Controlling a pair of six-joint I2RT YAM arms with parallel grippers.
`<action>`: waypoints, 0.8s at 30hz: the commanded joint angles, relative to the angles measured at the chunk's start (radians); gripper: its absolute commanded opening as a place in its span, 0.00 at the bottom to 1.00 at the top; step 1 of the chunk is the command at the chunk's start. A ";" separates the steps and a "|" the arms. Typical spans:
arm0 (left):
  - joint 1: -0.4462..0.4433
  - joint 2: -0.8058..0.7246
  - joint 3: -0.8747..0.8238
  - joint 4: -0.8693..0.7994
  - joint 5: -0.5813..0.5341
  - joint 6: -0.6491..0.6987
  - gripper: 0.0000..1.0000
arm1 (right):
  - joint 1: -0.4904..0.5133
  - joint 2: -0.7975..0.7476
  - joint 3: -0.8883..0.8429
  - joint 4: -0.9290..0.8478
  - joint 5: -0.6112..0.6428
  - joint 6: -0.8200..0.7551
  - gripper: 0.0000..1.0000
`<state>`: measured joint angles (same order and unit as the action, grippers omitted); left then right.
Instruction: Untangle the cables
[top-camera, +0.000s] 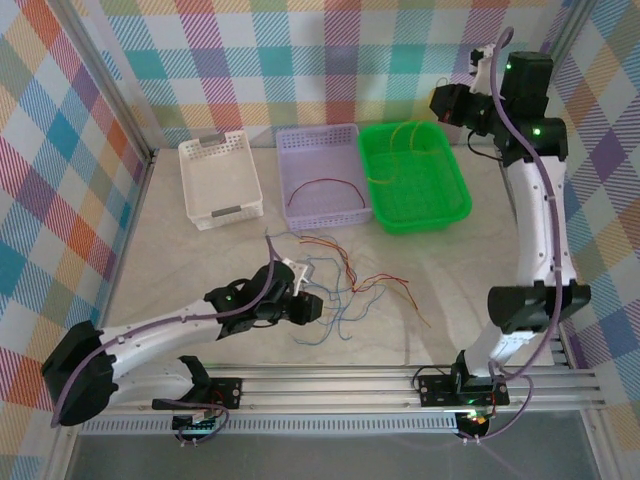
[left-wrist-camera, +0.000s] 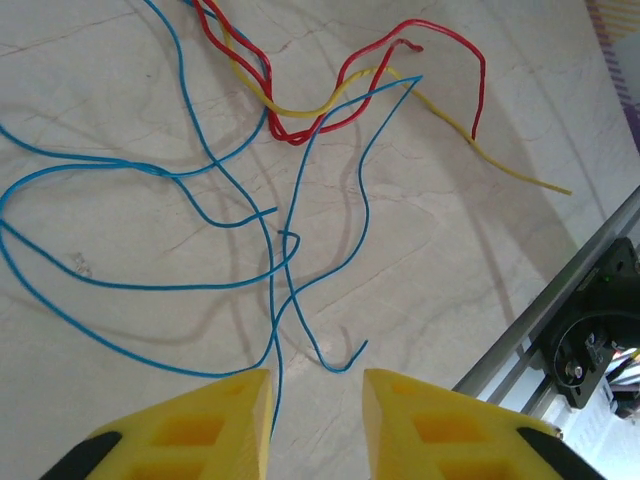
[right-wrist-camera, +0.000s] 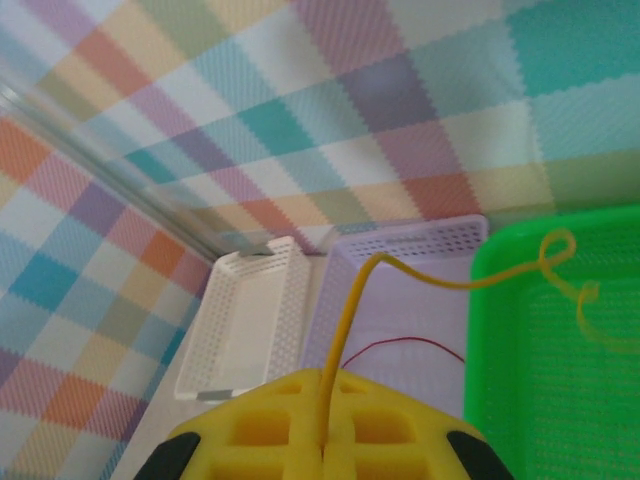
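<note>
- Top view: I judge the sorting partly done. One red wire (top-camera: 325, 185) lies in the lilac mesh basket (top-camera: 300, 140), far ahead of the left pincer (top-camera: 308, 300). A tangle (top-camera: 350, 285) of hair-thin wires waits just beside that pincer
- Left wrist: jaws apart; limp, glossy blue wires (left-wrist-camera: 150, 285) loop ahead, one running between the yellow fingers (left-wrist-camera: 230, 410), with a red strand (left-wrist-camera: 440, 35) and a loose yellow wire (left-wrist-camera: 500, 165) beyond
- Right wrist: the right pincer (right-wrist-camera: 322, 385) is clamped on a springy held yellow wire (right-wrist-camera: 350, 300), which curls ahead over the green basket (right-wrist-camera: 520, 330)

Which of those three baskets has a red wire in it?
The lilac basket in the middle, between the white basket and the green basket: a thin red wire arcs across its floor.
</note>
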<state>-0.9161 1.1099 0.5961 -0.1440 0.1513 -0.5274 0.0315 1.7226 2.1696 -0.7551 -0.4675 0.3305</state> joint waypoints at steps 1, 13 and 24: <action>-0.009 -0.083 -0.056 -0.046 -0.042 -0.033 0.35 | -0.009 0.048 0.036 0.058 -0.014 0.029 0.00; -0.010 -0.234 -0.111 -0.109 -0.091 -0.056 0.49 | -0.011 0.293 -0.018 0.017 0.135 0.010 0.00; -0.009 -0.196 -0.104 -0.094 -0.094 -0.057 0.50 | -0.016 0.321 -0.137 0.013 0.322 0.043 0.00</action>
<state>-0.9161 0.9058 0.4942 -0.2348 0.0658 -0.5800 0.0158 2.0602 2.0357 -0.7422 -0.2180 0.3523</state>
